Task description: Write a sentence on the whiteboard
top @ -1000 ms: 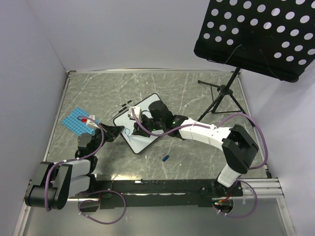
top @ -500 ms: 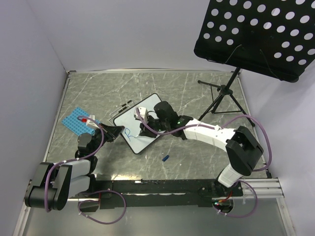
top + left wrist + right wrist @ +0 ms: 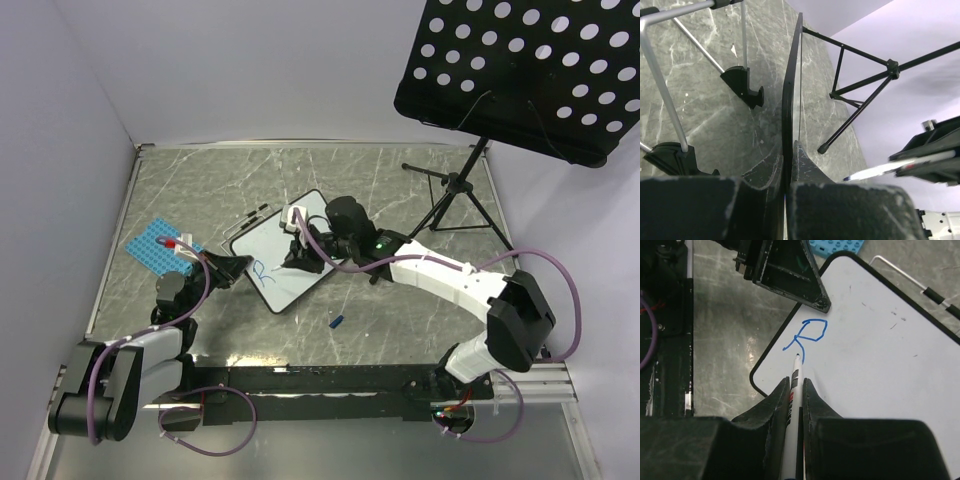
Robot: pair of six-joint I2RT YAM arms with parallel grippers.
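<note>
Right arm has shifted since a second ago: its wrist has drawn off toward 2 o'clock across the board and its elbow has swung out toward 4 o'clock, while the left arm has held its post. Nearest the bases, a small blue piece (image 3: 337,321), possibly a cap, lies loose on the worktop (image 3: 400,320). Next out, the left gripper (image 3: 786,160) has its jaws clenched on the 8 o'clock edge of the whiteboard (image 3: 275,240), which sits askew at mid-worktop; the left wrist view shows the frame edge-on between the fingers. Of the sentence (image 3: 810,335) only a blue "R" stands, near that held edge. The right gripper (image 3: 796,390) has its jaws grasping a marker (image 3: 796,372) by the barrel, tip at the foot of the "R"; whether it touches cannot be told. Judgement: the board looks light, stiff and glossy, so it would likely skid under pen pressure. The thin frame is the sound place to hold, clear of the writing face, as the left jaws do now. A blue studded plate (image 3: 150,245) lies at 9 o'clock of the board. Farthest, at 1 o'clock, stands a black perforated music stand (image 3: 520,70).
</note>
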